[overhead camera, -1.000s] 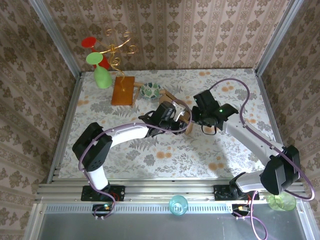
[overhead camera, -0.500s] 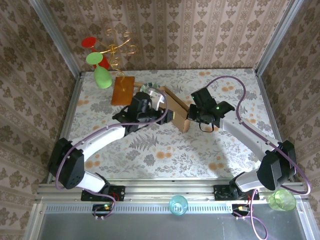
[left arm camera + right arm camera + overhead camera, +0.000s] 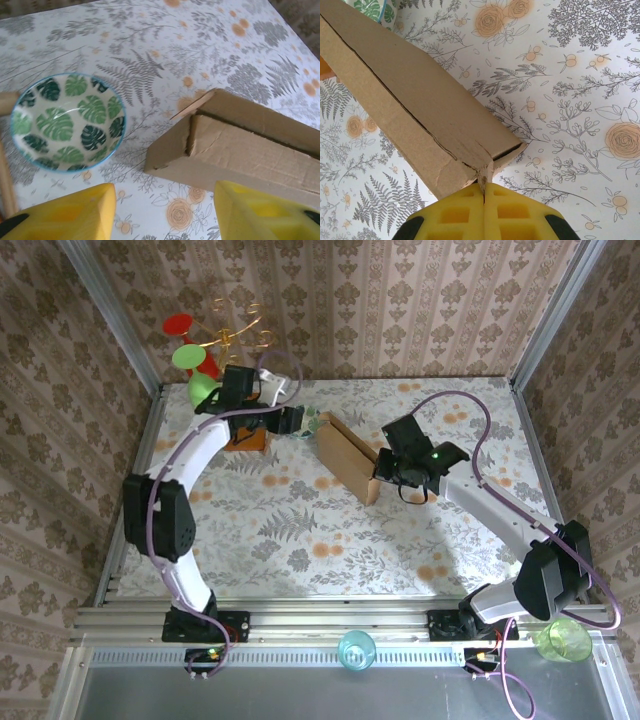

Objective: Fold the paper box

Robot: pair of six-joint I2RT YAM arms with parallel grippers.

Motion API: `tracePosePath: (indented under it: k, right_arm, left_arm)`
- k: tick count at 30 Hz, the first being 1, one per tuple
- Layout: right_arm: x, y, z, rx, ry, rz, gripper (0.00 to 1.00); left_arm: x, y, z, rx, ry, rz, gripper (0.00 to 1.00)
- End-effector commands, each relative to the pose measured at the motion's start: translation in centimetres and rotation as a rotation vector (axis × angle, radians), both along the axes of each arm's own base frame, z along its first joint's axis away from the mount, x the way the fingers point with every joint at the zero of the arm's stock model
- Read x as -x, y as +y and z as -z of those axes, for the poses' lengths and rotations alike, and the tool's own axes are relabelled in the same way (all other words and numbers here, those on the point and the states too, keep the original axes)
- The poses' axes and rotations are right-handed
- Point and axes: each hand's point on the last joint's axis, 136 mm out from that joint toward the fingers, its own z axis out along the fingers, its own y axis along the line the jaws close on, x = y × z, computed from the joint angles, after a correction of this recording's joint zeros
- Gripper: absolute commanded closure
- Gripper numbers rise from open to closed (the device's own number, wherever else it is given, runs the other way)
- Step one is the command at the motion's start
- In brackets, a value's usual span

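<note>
The paper box [image 3: 345,458] is a light-brown cardboard shape, folded up long and narrow, lying slantwise on the flowered table. My right gripper [image 3: 385,472] is at its near right end. In the right wrist view that gripper [image 3: 484,189] is shut on a thin cardboard tab at the corner of the paper box [image 3: 420,110]. My left gripper [image 3: 298,420] hovers at the back left, apart from the box. Its yellow fingers [image 3: 65,215] stand open with nothing between them, above bare tablecloth, with the box's end [image 3: 235,145] just ahead.
A leaf-patterned bowl [image 3: 67,122] sits just left of the box's far end. The orange-brown wooden board [image 3: 245,430] lies partly under my left arm. Green and red cups and a gold wire stand [image 3: 235,335] fill the back left corner. Walls close three sides.
My left arm has swung away from the box to the back left, by the bowl, and its jaws have widened. The right gripper has kept its grip on the box's end.
</note>
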Motion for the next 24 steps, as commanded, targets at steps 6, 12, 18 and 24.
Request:
tracePosePath:
  k: [6,12,18,24]
  right_arm:
    - [0.7,0.3,1.4,0.028,0.063,-0.026,1.0]
    - [0.7,0.2,1.4,0.029,0.065,-0.027,1.0]
    - [0.7,0.4,1.4,0.024,0.067,-0.031,1.0]
    - [0.7,0.4,1.5,0.023,0.071,-0.033,1.0]
  left_arm:
    - [1.8,-4.3,2.3,-0.101,-0.025,0.279,0.42]
    - [0.2,-4.9,2.8,-0.109,-0.066,0.283,0.38]
    - [-0.9,-5.3,4.1,-0.139,-0.065,0.282,0.34]
    - [-0.7,-6.0,4.9,-0.095,-0.044,0.307,0.34]
